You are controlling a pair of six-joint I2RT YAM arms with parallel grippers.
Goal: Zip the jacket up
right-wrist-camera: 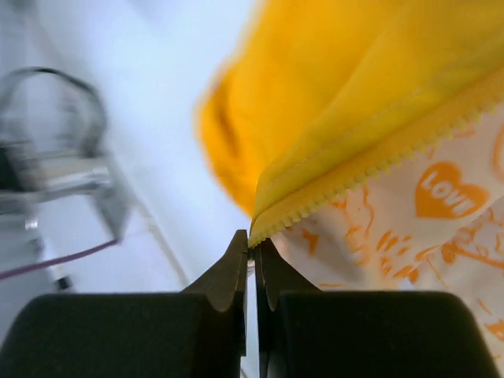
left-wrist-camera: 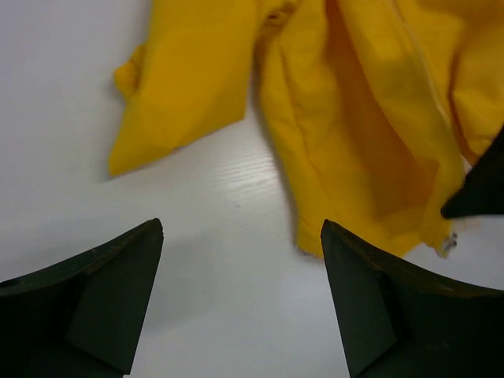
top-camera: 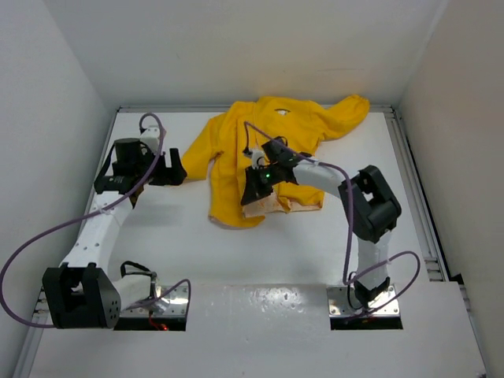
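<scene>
One yellow jacket [top-camera: 232, 157] unzipped at table [top-camera: 181, 244] far edge. Two grippers: right gripper [right-wrist-camera: 252, 246] jaws pinching zipper [right-wrist-camera: 354, 169] end; left gripper [left-wrist-camera: 242, 228] jaws apart near sleeve [left-wrist-camera: 181, 94].

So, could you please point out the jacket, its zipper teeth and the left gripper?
jacket [top-camera: 228, 169]: top view, yellow body panel.
zipper teeth [right-wrist-camera: 370, 175]: right wrist view, middle of toothed edge.
left gripper [left-wrist-camera: 242, 228]: left wrist view, midway between open jaws.

1. Top view: fixed high behind both arm bases [top-camera: 366, 303], looking down on the whole white table [top-camera: 197, 252]; the yellow jacket [top-camera: 230, 157] lies upper centre.
2. Left wrist view: low, looking past the left fingers [left-wrist-camera: 102, 291] at the same jacket, fairly near.
3. Right wrist view: extremely close; right fingers [right-wrist-camera: 224, 276] bottom centre, jacket filling the upper right.
</scene>
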